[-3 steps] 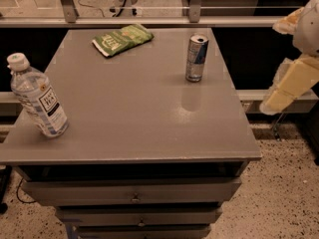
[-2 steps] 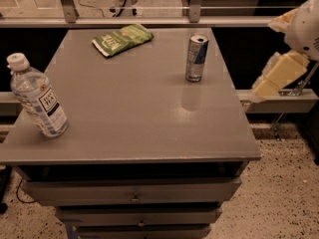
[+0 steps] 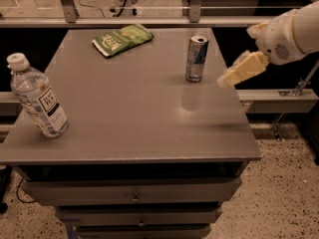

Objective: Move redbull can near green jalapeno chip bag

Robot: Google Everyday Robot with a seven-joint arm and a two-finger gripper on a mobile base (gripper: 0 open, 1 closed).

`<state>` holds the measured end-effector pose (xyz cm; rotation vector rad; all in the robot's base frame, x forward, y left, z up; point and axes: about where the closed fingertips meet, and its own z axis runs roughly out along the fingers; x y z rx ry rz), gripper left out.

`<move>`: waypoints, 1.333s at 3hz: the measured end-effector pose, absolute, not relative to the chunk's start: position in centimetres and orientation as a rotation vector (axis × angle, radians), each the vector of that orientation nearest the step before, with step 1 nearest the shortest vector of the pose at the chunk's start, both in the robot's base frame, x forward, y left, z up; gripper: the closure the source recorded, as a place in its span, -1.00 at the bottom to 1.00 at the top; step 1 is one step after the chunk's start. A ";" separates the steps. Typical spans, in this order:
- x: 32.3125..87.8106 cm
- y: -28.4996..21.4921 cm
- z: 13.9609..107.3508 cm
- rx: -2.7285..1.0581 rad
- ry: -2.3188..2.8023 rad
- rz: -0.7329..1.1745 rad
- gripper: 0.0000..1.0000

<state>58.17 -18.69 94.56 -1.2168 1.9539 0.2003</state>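
gripper (image 3: 233, 74) beyond table (image 3: 149, 128) edge (not touching)

Silver-and-blue redbull can (image 3: 197, 58), green white-lettered chip bag (image 3: 122, 39), grey table (image 3: 134, 118), cream claw (image 3: 233, 75) at right edge.

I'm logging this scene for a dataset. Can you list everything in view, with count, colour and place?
redbull can: one, silver and blue, upright on the table's far right part.
green jalapeno chip bag: one, green with white lettering, lying flat at the far edge, left of the can and apart from it.
water bottle: one, clear with a white cap, standing near the left edge.
table: one, grey, centre of the view.
drawers: stacked under the tabletop, grey, front side.
arm: one, white, entering from the upper right.
tool: one, pale yellow, in the air off the table's right edge, right of the can, touching nothing.
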 end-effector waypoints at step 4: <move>67.1 -9.6 89.5 -1.000 1.716 0.571 -0.68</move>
